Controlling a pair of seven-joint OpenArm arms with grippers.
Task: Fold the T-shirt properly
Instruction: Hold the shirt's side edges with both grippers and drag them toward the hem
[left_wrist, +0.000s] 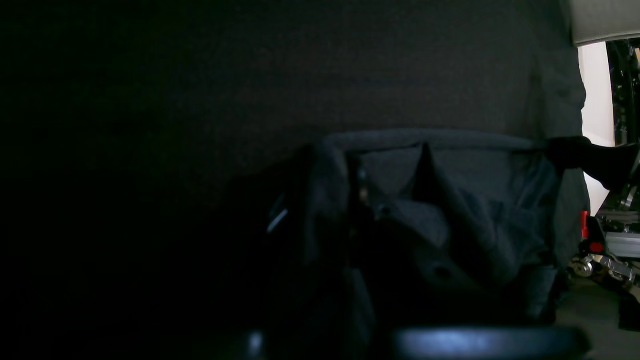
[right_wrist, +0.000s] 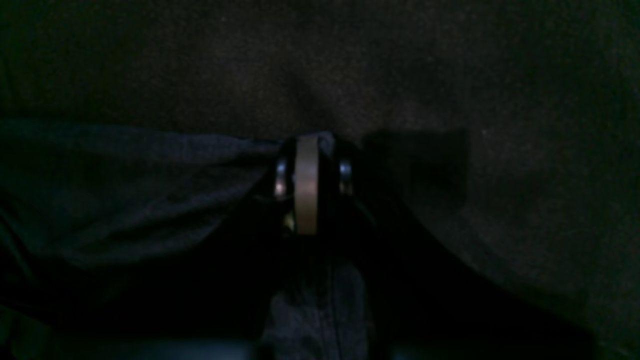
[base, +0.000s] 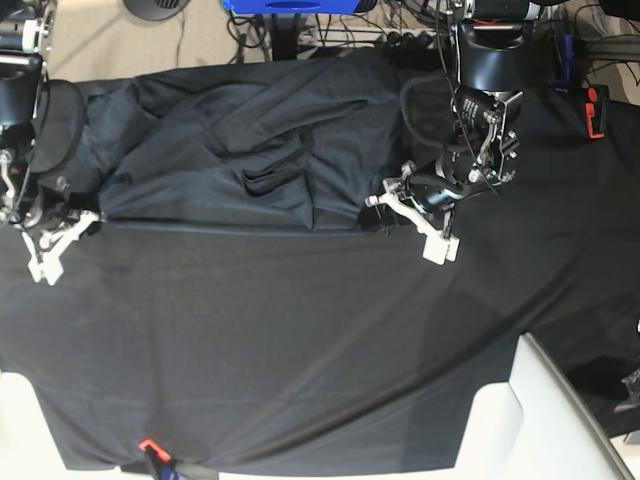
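1. Spanning the far half of the surface (base: 300, 350), the T-shirt (base: 250, 140) lies bunched and creased on the black cloth (base: 560, 250); its near edge runs as a straight line between the two end effectors.
2. Left end effector (base: 385, 203): at the near-edge corner of the T-shirt on the base view's right, fingers pressed together on the fabric, as far as the dim wrist view allows.
3. Right end effector (right_wrist: 307, 150): at the opposite corner, on the base view's left; its wrist view shows both fingers pinching a fold of the T-shirt's edge.
4. Open room: the whole near half of the cloth, from the shirt's edge toward the white corners (base: 500, 420) of the surface, carries nothing but wrinkles; a small red clip (base: 150, 447) sits at the near hem.
5. Cut off: a red-marked item (base: 596, 110) at far right, cables and a blue object (base: 290, 6) beyond the far edge.
6. Hard to make out: both wrist views are very dark; sleeves and collar cannot be told apart.
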